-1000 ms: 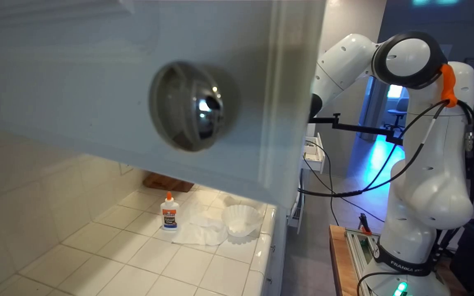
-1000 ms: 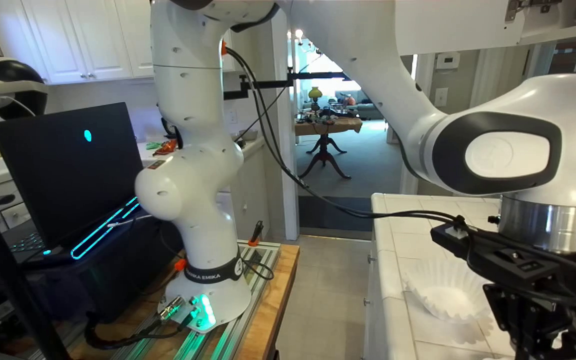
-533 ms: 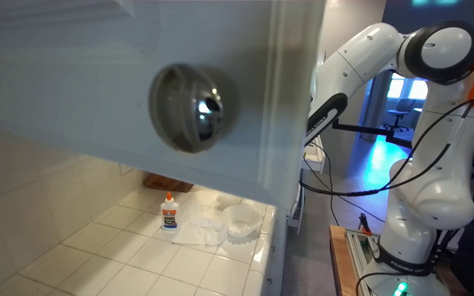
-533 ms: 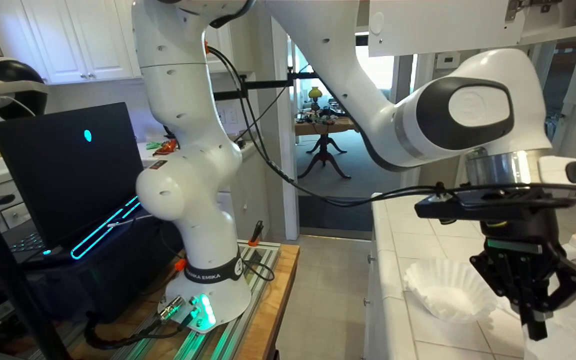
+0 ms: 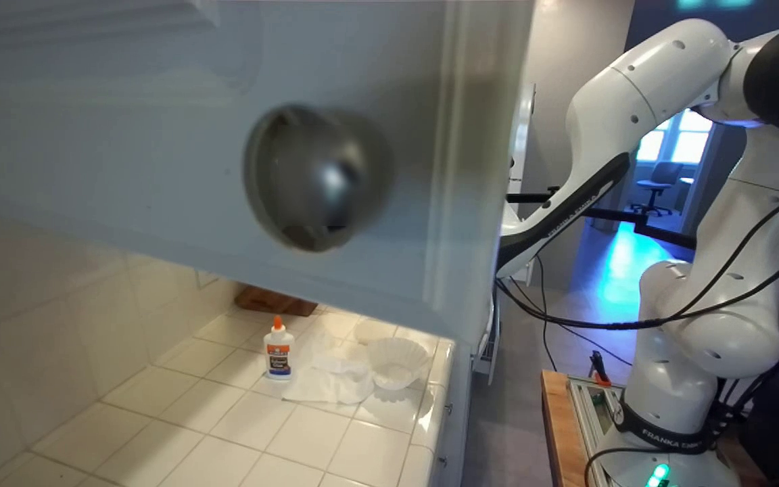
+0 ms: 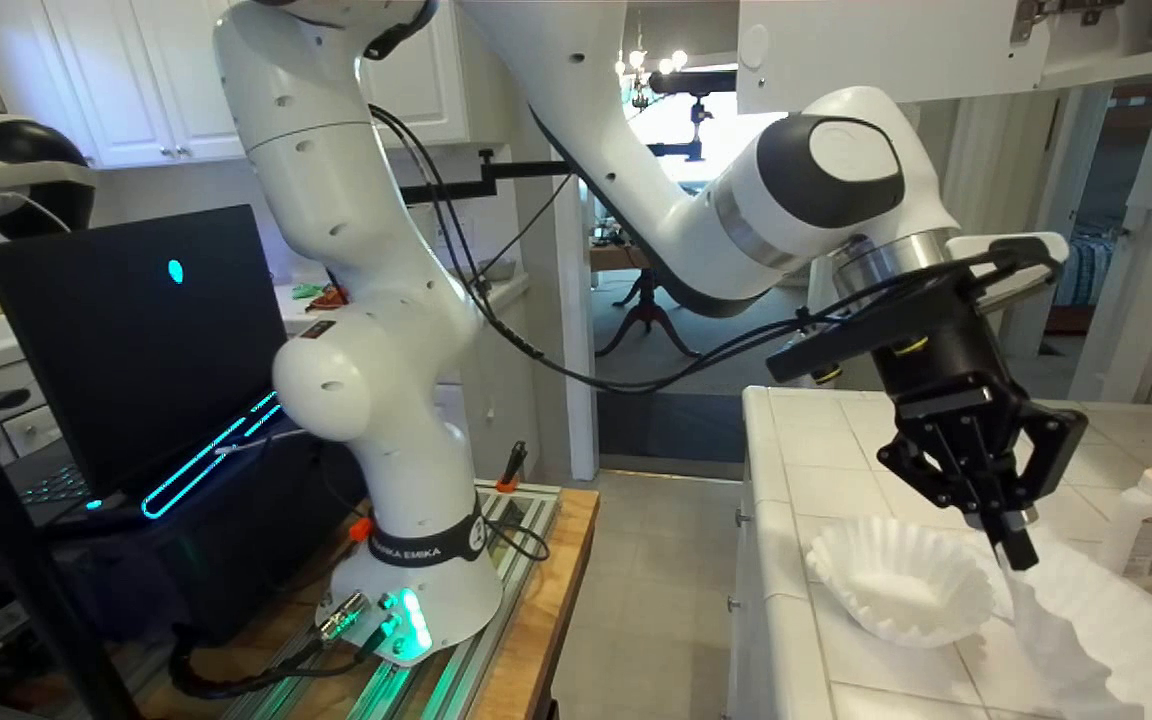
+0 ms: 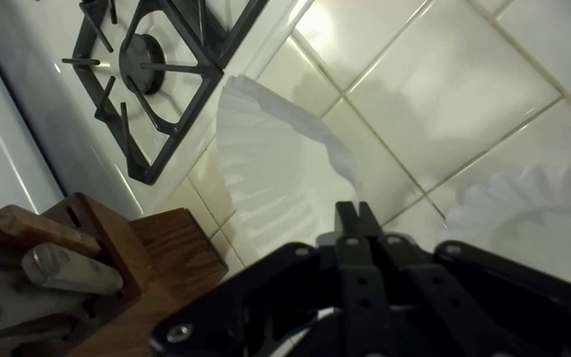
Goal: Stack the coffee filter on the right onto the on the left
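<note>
A white fluted coffee filter (image 6: 896, 585) stands open like a bowl near the counter's edge; it also shows in the wrist view (image 7: 553, 233) and an exterior view (image 5: 396, 363). My gripper (image 6: 1019, 553) is shut on the rim of another white filter (image 6: 1051, 635), to the right of the bowl-shaped one. In the wrist view the fingertips (image 7: 357, 207) pinch the edge of this held filter (image 7: 280, 163), which spreads out and hangs down. Its lower part reaches the frame bottom, so I cannot tell whether it touches the tiles. A cabinet door hides the gripper in an exterior view.
A glue bottle (image 6: 1151, 515) stands right of the held filter. A wooden knife block (image 7: 112, 267) and a stove grate (image 7: 161, 69) lie beyond the filters. An open cabinet door (image 5: 389, 67) hangs over the tiled counter (image 5: 227, 433).
The gripper has moved up and left in an exterior view and has tilted, bringing the pinched filter rim up with it. The elbow has drawn back. The bowl-shaped filter and glue bottle stay put.
</note>
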Robot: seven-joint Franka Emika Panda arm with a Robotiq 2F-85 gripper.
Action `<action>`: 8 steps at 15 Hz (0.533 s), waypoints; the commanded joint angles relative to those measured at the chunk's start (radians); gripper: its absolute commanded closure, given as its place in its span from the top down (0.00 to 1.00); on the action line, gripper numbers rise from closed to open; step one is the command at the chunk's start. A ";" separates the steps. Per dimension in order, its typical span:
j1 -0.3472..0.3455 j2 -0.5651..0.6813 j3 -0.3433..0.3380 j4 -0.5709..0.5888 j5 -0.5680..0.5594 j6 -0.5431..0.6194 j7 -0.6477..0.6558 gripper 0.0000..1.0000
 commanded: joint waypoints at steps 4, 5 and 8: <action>0.036 -0.131 0.043 -0.140 -0.128 0.063 0.031 0.00; 0.042 -0.142 0.044 -0.155 -0.138 0.076 0.027 0.00; 0.057 -0.172 0.055 -0.194 -0.178 0.101 0.030 0.00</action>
